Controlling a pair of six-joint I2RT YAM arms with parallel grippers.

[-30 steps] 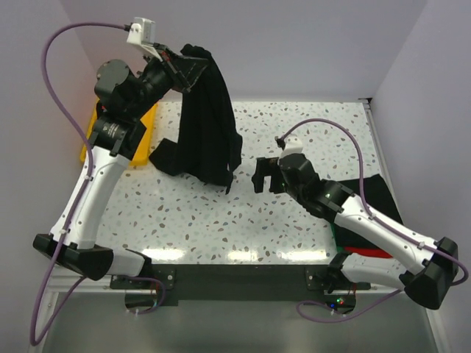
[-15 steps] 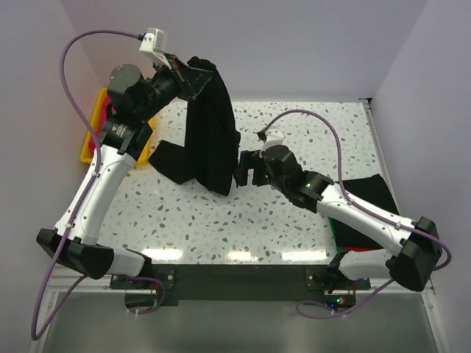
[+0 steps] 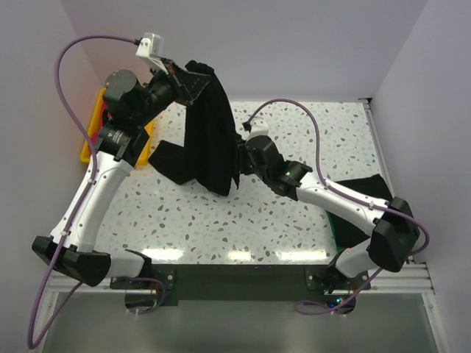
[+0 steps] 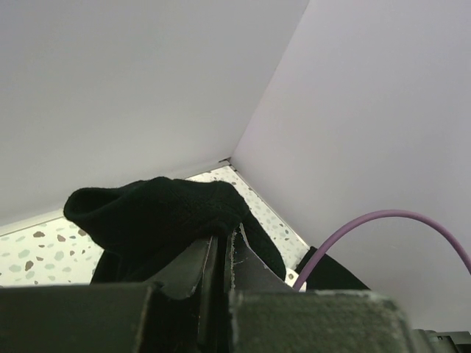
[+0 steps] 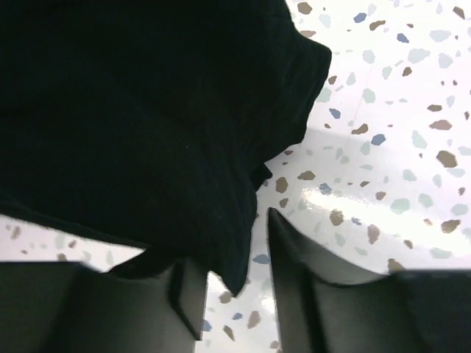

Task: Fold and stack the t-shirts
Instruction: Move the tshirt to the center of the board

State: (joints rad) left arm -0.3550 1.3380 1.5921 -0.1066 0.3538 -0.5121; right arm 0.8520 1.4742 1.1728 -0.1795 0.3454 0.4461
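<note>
Nearest, the black and red soft cloth t-shirts (image 3: 366,191) lie on the speckled white table (image 3: 221,220) beneath the right arm. Further in, the right gripper (image 5: 234,254) has its jaws apart, with the lower corner of the large black cloth t-shirt (image 3: 210,140) between them. That shirt hangs from the raised left gripper (image 3: 190,79), which is clamped on its top; its bottom trails on the table. Recommendation: seat the hem deep before closing, then draw sideways to spread it.

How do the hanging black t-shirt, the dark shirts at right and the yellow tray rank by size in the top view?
Largest: hanging black t-shirt.
Then dark shirts and yellow tray: unranked, both largely covered.
</note>
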